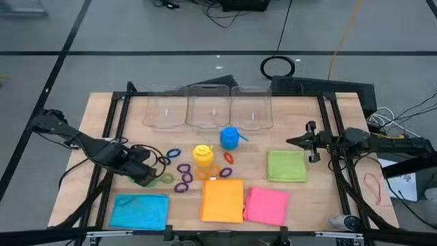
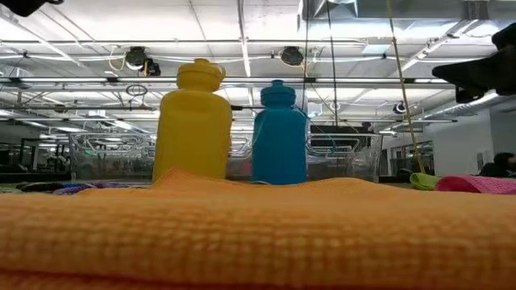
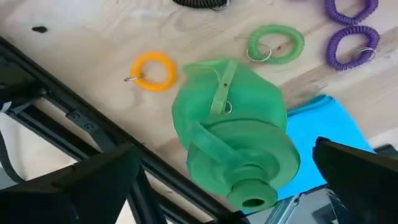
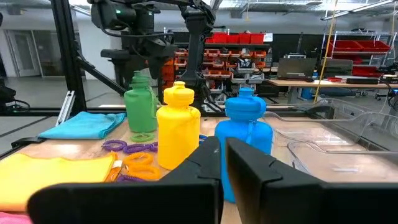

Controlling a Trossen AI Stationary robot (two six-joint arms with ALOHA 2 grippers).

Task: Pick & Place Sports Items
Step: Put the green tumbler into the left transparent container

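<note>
A green bottle [image 3: 233, 143] stands upright on its base on the wooden table, near the blue cloth [image 1: 139, 210]. My left gripper [image 3: 230, 180] hangs open above it, pointing down, one finger out to each side of the cap without touching; in the high view the gripper [image 1: 147, 171] hides the bottle. A yellow bottle [image 1: 203, 154] and a blue bottle [image 1: 230, 137] stand mid-table, with purple, orange and green rings [image 1: 184, 171] lying around them. My right gripper [image 1: 293, 141] waits shut at the right, held level.
Three clear bins [image 1: 208, 108] line the far side of the table. An orange cloth [image 1: 222, 200] and a pink cloth [image 1: 266, 205] lie near the front edge, and a green cloth [image 1: 286, 166] lies at the right. Black frame rails [image 1: 113, 137] run along both sides.
</note>
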